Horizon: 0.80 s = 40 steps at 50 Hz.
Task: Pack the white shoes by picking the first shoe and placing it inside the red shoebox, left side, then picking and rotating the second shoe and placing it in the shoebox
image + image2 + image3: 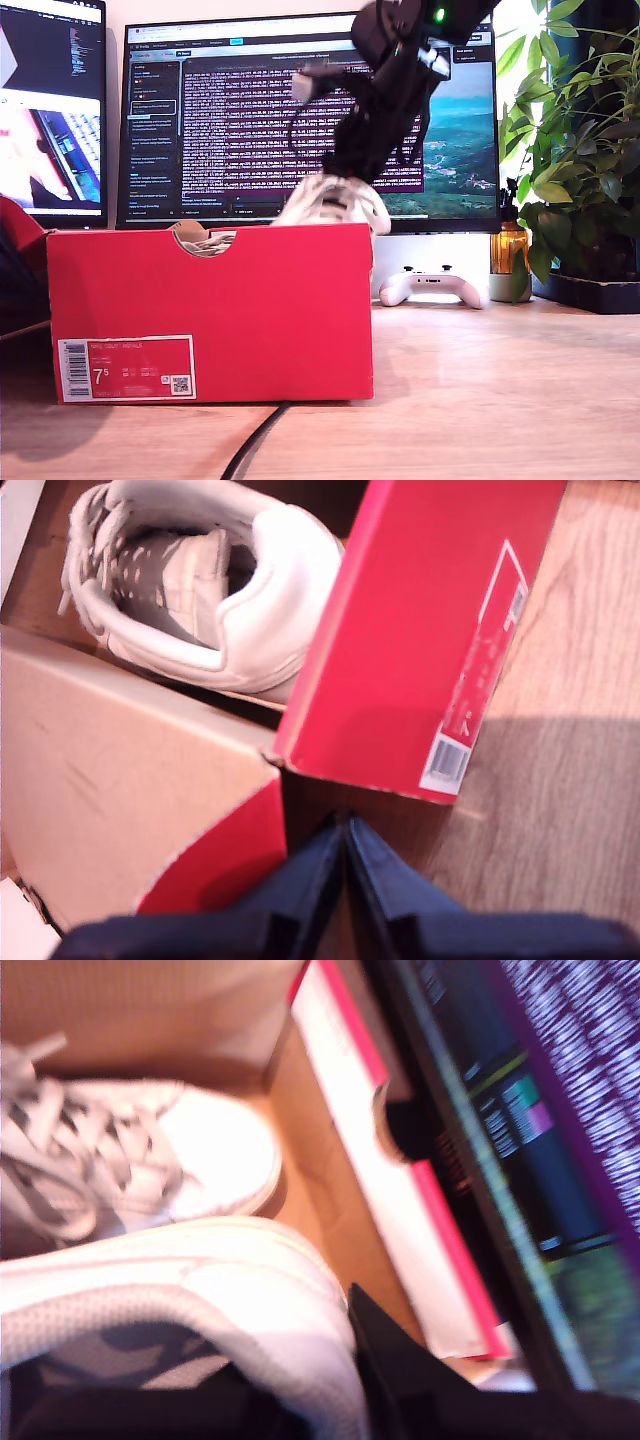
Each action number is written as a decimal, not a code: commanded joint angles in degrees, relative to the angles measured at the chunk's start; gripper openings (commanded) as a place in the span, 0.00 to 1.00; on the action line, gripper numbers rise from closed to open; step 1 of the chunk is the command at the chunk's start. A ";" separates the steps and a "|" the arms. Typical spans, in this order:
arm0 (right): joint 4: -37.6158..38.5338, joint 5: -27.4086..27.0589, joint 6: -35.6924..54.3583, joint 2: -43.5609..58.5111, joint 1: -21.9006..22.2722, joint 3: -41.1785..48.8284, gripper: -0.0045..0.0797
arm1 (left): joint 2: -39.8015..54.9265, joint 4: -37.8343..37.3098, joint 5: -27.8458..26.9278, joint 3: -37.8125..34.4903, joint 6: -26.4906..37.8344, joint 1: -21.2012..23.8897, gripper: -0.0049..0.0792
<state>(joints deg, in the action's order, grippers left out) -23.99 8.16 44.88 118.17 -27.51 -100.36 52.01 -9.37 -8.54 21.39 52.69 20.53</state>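
Note:
The red shoebox (pixel 210 310) stands on the wooden desk toward the exterior view's left, its white 7.5 label facing the camera. One white shoe (pixel 190 580) (pixel 200 1150) lies inside it. The other white shoe (pixel 335 205) (pixel 200 1300) hangs tilted just above the box's top edge, toward the box's end on the exterior view's right. My second gripper (pixel 345 170) (pixel 300 1400) is shut on its collar. My first gripper (pixel 345 850) is shut on nothing, low over the desk outside a box corner, near the labelled wall (pixel 430 630).
A white game controller (pixel 432 285), an amber bottle (pixel 508 245) and a leafy plant (pixel 580 150) stand at the exterior view's right. Two monitors (pixel 300 120) fill the back. A black cable (pixel 255 440) runs out from under the box. Brown cardboard with a red flap (pixel 120 770) lies beside the box.

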 commanded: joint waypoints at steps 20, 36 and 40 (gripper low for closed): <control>0.70 -1.64 -0.46 1.38 -3.76 -1.03 0.26 | 0.55 0.17 -0.24 0.39 -0.20 0.11 0.04; 2.62 -10.84 -0.57 1.36 -5.73 -2.05 0.35 | 0.55 0.20 -0.24 0.39 -0.20 0.11 0.04; 1.79 -12.37 -1.81 1.20 -6.47 -3.69 0.35 | 0.55 0.20 -0.24 0.39 -0.20 0.11 0.04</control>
<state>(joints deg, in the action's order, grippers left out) -22.30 -3.51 44.12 119.00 -33.54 -101.47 52.01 -9.43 -8.60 21.39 52.69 20.53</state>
